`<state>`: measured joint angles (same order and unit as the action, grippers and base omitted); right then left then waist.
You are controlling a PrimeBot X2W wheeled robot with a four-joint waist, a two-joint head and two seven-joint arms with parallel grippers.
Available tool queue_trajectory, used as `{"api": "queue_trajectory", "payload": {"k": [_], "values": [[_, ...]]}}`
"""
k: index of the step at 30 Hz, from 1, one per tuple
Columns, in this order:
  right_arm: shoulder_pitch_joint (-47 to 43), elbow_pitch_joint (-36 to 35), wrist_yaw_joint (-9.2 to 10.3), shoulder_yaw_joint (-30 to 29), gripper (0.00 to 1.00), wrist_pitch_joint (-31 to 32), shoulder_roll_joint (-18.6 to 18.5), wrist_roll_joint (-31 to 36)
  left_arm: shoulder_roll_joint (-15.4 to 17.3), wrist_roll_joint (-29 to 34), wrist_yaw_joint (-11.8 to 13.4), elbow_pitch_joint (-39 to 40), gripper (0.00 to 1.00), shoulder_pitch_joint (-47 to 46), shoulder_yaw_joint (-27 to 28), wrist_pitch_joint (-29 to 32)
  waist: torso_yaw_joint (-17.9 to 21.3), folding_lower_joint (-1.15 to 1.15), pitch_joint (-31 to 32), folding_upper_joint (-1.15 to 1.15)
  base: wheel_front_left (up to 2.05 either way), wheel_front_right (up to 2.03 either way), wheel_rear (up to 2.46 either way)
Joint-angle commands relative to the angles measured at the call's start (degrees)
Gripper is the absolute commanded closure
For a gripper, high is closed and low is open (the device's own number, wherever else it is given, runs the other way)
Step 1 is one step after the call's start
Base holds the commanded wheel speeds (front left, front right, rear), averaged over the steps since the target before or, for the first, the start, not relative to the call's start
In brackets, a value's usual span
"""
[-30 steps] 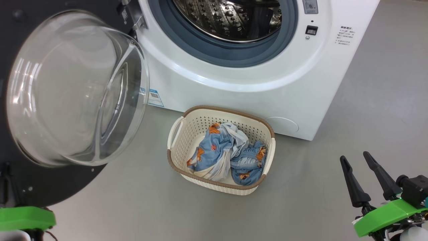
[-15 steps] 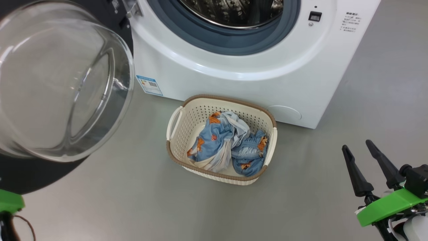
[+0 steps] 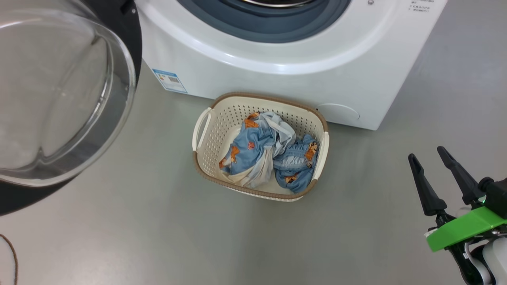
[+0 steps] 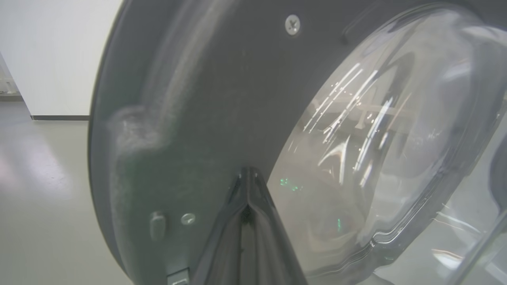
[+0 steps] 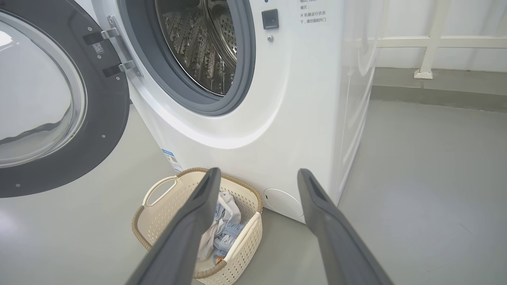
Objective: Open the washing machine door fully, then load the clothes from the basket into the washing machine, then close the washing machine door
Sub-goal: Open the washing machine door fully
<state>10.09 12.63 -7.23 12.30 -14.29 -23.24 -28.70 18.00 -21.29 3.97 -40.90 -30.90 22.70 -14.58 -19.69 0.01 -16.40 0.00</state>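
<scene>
The washing machine door [image 3: 59, 91] stands swung wide, clear of the mouth of the washing machine [image 3: 277, 75], so the first step looks done or nearly so. Loading has not begun. The drum [image 5: 202, 47] shows bare steel in the part on view, and the clothes [image 3: 259, 154] all lie in the basket [image 3: 212, 150], a crumpled heap of light-blue pieces with orange prints and some white fabric.

The basket sits on the floor [image 3: 138, 237] just in front of the machine's lower front edge, below the opening. Left to do: move the clothes into the drum, then shut the door.

The left gripper [image 4: 247, 171] has its fingers pressed together on nothing, with the tips by the door's dark inner rim. I cannot tell whether they touch it. The right gripper [image 3: 426, 152] is spread wide and empty, well apart from the basket.
</scene>
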Motion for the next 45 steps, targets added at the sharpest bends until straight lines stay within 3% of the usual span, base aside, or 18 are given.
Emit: {"api": "queue_trajectory", "payload": {"k": [1, 12, 20, 33, 45], "values": [[1.0, -1.4, -0.25, 1.0, 0.0, -0.7, -1.3, 0.5, 4.5, 0.9, -0.4, 0.5, 1.0, -2.2, 2.5, -0.4, 0.2, -0.01, -1.0, 0.0, 0.0, 0.0, 0.0], [3.2, -1.2, -0.25, 2.0, 0.0, -0.7, -2.2, 0.4, 7.3, 6.4, -2.1, -5.3, 1.0, -7.6, 7.6, -0.4, 0.6, -0.01, -3.4, 0.0, 0.0, 0.0, 0.0], [4.5, -0.9, -0.25, 2.6, 0.0, -0.7, -2.8, 0.2, 7.2, 9.0, -3.6, -7.1, 1.0, -9.4, 10.2, -0.4, 0.9, -0.01, -4.0, 0.0, 0.0, 0.0, 0.0], [2.2, -0.4, -0.25, 1.9, 0.0, -0.7, -0.9, 0.4, -0.1, 10.3, -10.3, 0.5, 1.0, -2.0, 12.2, -0.4, 1.0, -0.01, 1.2, 0.0, 0.0, 0.0, 0.0], [-0.8, -0.4, -0.25, 0.9, 0.0, -0.7, 1.3, 0.1, -6.0, 10.9, -11.4, 11.8, 1.0, 8.6, 6.3, -0.4, 1.9, -0.01, 6.5, 0.0, 0.0, 0.0, 0.0]]}}
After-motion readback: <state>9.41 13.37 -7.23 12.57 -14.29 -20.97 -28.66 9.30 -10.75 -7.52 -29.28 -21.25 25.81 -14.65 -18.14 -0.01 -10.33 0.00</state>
